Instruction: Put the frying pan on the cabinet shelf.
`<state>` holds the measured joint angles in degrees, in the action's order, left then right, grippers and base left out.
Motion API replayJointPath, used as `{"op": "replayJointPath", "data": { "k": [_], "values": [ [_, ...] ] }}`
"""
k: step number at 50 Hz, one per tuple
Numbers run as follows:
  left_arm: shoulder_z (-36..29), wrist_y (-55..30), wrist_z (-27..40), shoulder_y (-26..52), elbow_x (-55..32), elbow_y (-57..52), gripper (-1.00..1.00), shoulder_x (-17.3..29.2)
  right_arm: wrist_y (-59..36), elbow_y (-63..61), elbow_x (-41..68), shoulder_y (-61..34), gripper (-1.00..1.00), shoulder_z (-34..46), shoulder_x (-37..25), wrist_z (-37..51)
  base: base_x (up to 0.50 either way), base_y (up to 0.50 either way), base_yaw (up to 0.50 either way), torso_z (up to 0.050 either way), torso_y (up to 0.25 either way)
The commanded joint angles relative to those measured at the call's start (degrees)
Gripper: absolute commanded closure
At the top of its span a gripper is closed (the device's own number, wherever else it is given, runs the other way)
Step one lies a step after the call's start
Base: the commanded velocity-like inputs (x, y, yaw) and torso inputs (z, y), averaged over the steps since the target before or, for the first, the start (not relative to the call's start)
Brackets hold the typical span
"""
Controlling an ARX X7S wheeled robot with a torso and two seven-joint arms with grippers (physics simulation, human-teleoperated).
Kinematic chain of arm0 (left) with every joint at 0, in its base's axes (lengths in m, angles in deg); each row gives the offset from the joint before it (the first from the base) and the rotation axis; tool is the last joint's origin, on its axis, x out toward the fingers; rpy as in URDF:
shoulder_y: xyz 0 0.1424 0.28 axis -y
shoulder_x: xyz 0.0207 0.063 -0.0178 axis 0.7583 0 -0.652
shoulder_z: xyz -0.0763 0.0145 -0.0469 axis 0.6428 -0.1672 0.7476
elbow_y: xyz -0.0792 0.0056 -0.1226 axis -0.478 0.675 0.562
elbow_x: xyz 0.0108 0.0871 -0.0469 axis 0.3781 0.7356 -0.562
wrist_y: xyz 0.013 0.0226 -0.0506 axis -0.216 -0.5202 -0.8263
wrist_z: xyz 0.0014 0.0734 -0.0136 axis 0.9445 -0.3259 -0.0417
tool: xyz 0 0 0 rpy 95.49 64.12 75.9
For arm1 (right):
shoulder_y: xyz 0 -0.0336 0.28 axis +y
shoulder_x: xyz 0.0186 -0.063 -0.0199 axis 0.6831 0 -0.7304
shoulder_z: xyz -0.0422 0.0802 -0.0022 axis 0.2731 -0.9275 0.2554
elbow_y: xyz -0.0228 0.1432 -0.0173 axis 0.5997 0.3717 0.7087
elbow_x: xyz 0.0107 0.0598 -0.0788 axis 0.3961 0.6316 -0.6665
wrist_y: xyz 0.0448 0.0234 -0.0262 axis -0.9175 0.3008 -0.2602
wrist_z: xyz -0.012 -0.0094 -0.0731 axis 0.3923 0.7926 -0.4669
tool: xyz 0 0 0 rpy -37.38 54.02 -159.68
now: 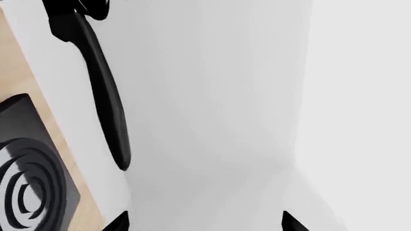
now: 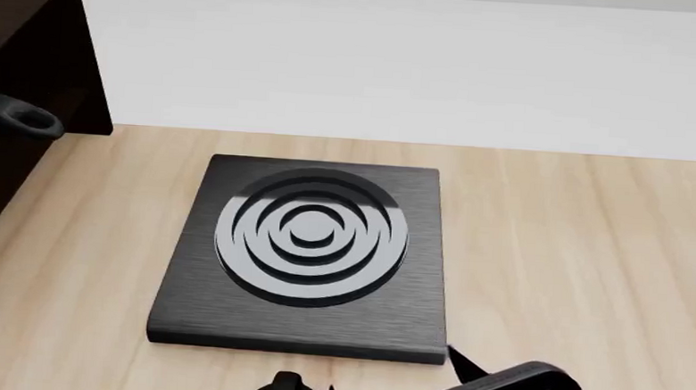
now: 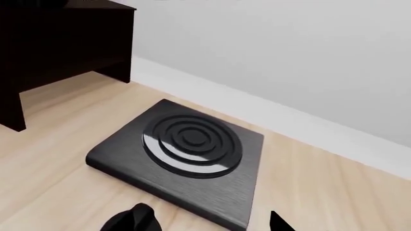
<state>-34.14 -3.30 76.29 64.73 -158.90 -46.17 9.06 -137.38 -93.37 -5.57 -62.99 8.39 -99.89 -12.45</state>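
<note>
Right end effector spread, hovering over tabletop – hob just ahead. Frying pan handle beyond left end effector, also spread – empty.

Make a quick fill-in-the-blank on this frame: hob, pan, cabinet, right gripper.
1. The top of the square black hob bears concentric ___.
2. The dark cabinet stands at the head view's ___ edge.
3. The frying pan has a handle that ends in a ___.
4. In the right wrist view the right gripper is ___, with nothing between its fingertips.

Missing words: rings; left; rounded tip; open.
</note>
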Motion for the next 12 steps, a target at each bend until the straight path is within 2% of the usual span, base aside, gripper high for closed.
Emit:
{"op": "replayJointPath", "data": {
  "k": [1, 12],
  "values": [
    [-0.81, -2.33, -0.95, -5.01, 4.01, -6.92, -1.0, 1.59, 2.41, 0.89, -0.74, 0.4, -1.0, -0.65, -0.06, 0.05, 0.0, 0.0, 0.0, 0.0, 0.0],
    [-4.61, -8.33, -5.34, -5.47, 16.29, -8.28, -1.0, 5.56, 3.45, 1.64, -1.26, 0.31, -1.0, -0.33, 0.15, 0.25, 0.0, 0.0, 0.0, 0.0, 0.0]
  ]
}}
